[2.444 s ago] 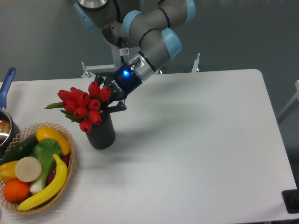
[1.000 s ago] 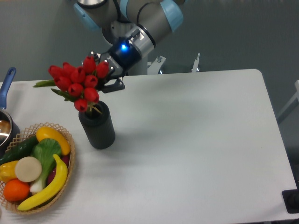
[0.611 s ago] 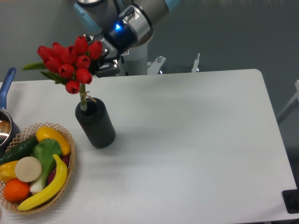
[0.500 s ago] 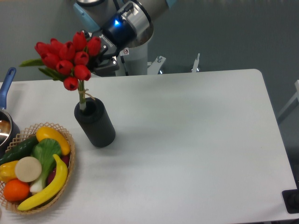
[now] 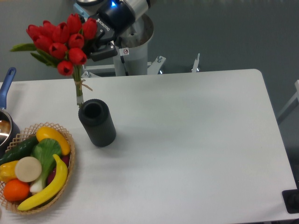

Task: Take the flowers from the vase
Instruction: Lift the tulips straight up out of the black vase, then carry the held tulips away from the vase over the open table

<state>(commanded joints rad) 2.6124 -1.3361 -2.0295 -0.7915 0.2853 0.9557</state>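
The flowers, a bunch of red tulip buds with green leaves, hang in the air at the upper left. Their thin tied stems point down, and the lower end shows just above and behind the rim of the vase. My gripper is shut on the flowers at the right side of the bunch, just under the buds. The vase is a matte black cylinder standing upright on the white table, its round mouth open and dark.
A wicker basket of fruit and vegetables sits at the front left. A pot with a blue handle is at the left edge. The robot's base stands behind the table.
The gripper has risen and moved slightly left with the flowers. The stems have slid up out of the vase's mouth. The vase has stayed upright in place.
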